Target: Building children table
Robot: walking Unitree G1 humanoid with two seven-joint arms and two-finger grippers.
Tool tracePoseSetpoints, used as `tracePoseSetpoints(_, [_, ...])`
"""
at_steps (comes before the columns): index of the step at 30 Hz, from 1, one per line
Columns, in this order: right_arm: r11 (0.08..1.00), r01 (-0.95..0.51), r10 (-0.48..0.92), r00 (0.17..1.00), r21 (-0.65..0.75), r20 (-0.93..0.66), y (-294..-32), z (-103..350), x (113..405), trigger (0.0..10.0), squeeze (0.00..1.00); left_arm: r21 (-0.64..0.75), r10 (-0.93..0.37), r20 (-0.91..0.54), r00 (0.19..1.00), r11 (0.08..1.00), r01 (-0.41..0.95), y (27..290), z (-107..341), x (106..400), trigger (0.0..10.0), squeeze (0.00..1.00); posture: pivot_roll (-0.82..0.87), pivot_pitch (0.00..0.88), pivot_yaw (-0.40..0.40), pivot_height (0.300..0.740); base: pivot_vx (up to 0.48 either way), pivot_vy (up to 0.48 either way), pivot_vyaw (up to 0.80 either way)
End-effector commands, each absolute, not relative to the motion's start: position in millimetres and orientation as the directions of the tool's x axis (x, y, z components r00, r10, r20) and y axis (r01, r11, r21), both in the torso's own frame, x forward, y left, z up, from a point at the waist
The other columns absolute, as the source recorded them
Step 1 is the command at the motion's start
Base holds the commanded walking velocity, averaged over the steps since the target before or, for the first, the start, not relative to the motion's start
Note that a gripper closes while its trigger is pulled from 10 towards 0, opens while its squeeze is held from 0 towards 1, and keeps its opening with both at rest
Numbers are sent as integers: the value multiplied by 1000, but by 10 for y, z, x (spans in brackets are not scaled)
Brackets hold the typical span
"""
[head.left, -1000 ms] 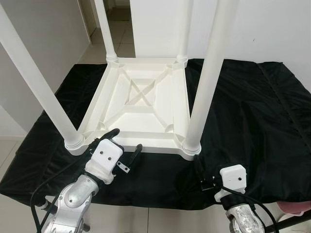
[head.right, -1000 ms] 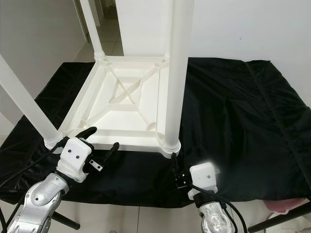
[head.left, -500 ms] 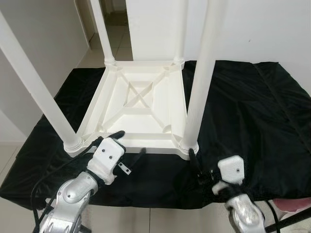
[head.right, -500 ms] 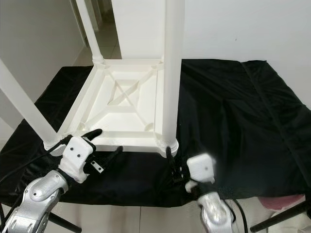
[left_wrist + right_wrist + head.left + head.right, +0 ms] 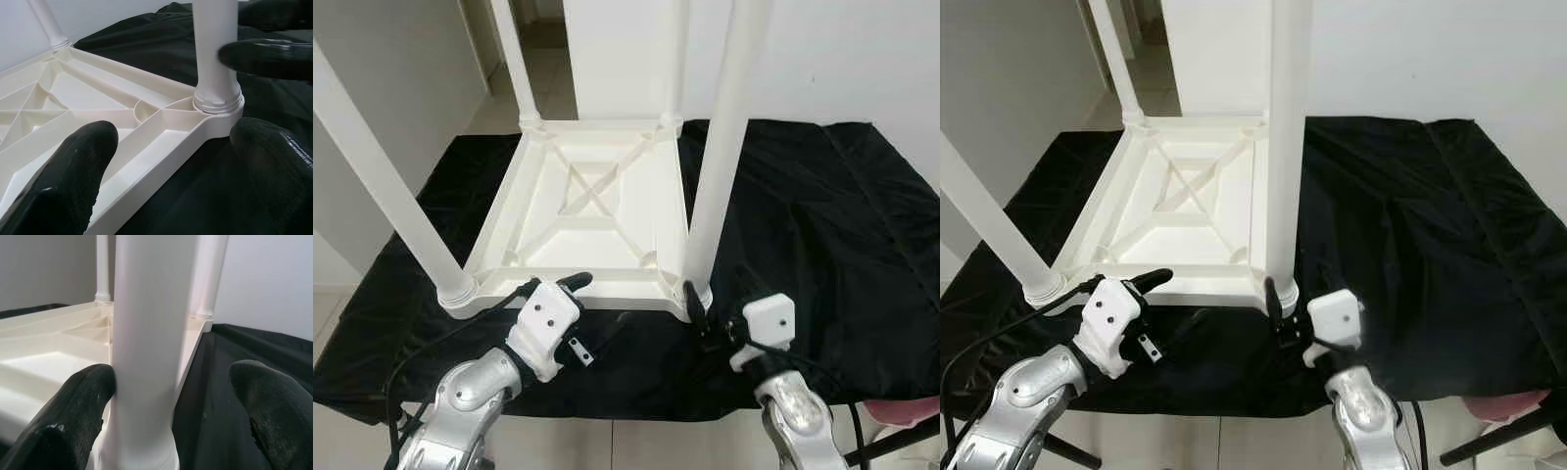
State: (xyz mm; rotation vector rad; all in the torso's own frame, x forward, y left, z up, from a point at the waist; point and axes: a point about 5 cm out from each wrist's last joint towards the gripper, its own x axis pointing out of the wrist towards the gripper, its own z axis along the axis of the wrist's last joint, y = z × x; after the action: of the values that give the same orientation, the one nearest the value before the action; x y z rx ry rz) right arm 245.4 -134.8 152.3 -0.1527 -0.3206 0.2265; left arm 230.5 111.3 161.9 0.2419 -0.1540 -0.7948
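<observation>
Table: the white children's table (image 5: 592, 211) lies upside down in the centre-left of the left eye view, its ribbed underside up, on a black cloth (image 5: 803, 215) that covers the work surface.

Legs: all four stand in their corner sockets, the near-right leg (image 5: 715, 166) and the near-left leg (image 5: 382, 171) in the foreground, the far-left leg (image 5: 512, 59) and the far-right leg (image 5: 677, 59) at the top of the frame.

Left gripper: the left gripper (image 5: 597, 308) is at the lower middle of the frame, fingers spread, one finger over the table's near rim and the other below it on the cloth side (the left wrist view shows the rim running between the two fingers (image 5: 73, 166)); it clasps nothing.

Right gripper: the right gripper (image 5: 171, 401) sits at the foot of the near-right leg, spread wide around it; one finger looks to touch the leg, the other is well apart from it, so there is no pinch.

Progress: the fitting of legs seems done. What is left, as I judge it, is seating the near-right leg firmly (whether it is fully home I cannot tell) and turning the table onto its feet.
</observation>
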Motion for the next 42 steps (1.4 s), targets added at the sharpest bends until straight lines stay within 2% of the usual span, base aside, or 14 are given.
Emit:
tracePoseSetpoints(1, [971,-174,218,924,-163,313,-1252,1606,2588,10000,0,285,-737,33,675,655,700,1093,1645,2307,10000,0,-58,61,85,740,0,0,0])
tracePoseSetpoints(21, [984,-138,169,922,-111,347,-946,1875,2839,10000,0,279,-738,18,675,652,705,1075,1664,2327,10000,0,-51,60,76,740,0,0,0])
tracePoseSetpoints(23, [982,-139,176,918,-128,356,-922,1921,2834,0,0,276,-738,13,674,651,707,1059,1654,2317,10000,0,-56,65,65,740,0,0,0])
tracePoseSetpoints(26, [981,-133,177,916,-143,359,-916,1939,2825,0,0,270,-738,14,675,653,708,1042,1647,2308,10000,0,-56,60,61,740,0,0,0])
tracePoseSetpoints(27, [981,-127,172,918,-145,359,-915,1941,2820,8588,0,269,-738,15,674,652,709,1030,1642,2302,10000,0,-54,52,57,740,0,0,0])
tracePoseSetpoints(28, [981,-127,172,918,-145,359,-915,1941,2820,8588,0,269,-738,15,674,652,709,1030,1642,2302,10000,0,-54,52,57,740,0,0,0])
tracePoseSetpoints(29, [982,-120,165,919,-144,358,-916,1945,2819,10000,0,267,-739,15,674,652,709,1022,1640,2298,10000,0,-53,50,55,740,0,0,0])
tracePoseSetpoints(36, [982,-115,162,920,-150,356,-876,1960,2805,10000,0,270,-743,14,669,647,713,1018,1635,2299,10000,0,-53,34,47,740,0,0,0])
tracePoseSetpoints(37, [982,-111,159,924,-153,349,-863,1945,2798,3412,0,269,-744,14,667,646,714,1016,1628,2302,10000,0,-54,26,47,740,0,0,0])
tracePoseSetpoints(38, [982,-111,159,924,-153,349,-863,1945,2798,3412,0,269,-744,14,667,646,714,1016,1628,2302,10000,0,-54,26,47,740,0,0,0])
tracePoseSetpoints(39, [982,-114,159,925,-149,344,-856,1939,2795,0,0,270,-745,15,667,645,715,1010,1629,2304,10000,0,-54,26,47,740,0,0,0])
tracePoseSetpoints(40, [982,-114,159,925,-149,344,-856,1939,2795,0,0,270,-745,15,667,645,715,1010,1629,2304,10000,0,-54,26,47,740,0,0,0])
tracePoseSetpoints(41, [983,-110,155,928,-147,340,-849,1932,2792,6627,0,269,-747,15,665,643,717,1002,1627,2302,10000,0,-54,15,46,740,0,0,0])
tracePoseSetpoints(42, [984,-109,151,929,-141,339,-844,1930,2788,10000,0,270,-749,15,663,641,718,995,1626,2301,10000,0,-54,15,46,740,0,0,0])
